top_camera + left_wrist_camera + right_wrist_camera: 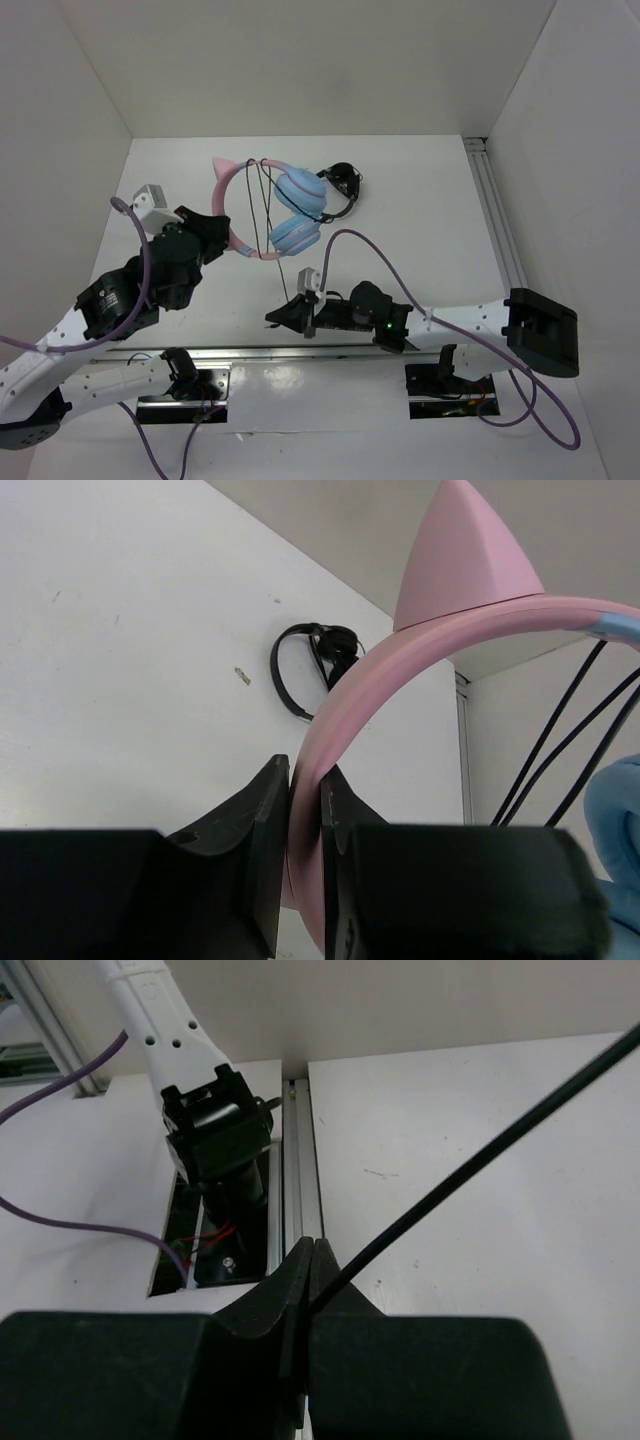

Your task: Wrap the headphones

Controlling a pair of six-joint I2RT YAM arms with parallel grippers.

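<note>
- While both arms are tied up w/ the same item, here's how we read it: the headphones (290, 205) are mid-table, a bit toward the back wall, w/ the blue earcups (296, 234) on the right of the pink headband (400, 670).
- Left gripper (305, 780) is clamped on the headband, pinching it from both sides a bit below one cat ear (462, 560). Imo that's the anchor, so the set doesn't skid or spin while the cord gets pulled.
- Right gripper (312, 1252) is squeezed fully together on the thin black cable (480, 1155), near the front of the table (430, 230) and well apart from the earcups. The cable runs taut from the pinch up toward the headphones.
- Top view shows a few cable strands crossing the band's arch, so we'd guess the wrap is underway, not done. Tension prob keeps the loops from slipping off.
- We can't tell whether the earcups rest on the table or hang just off it.
- Small black headphones (343, 183) lie just beside the blue earcups at the back. Not ours, but close enough that a swinging cable could snag them.
- Next, we'd think the right arm has to carry the cable round the band again w/o giving slack.
</note>
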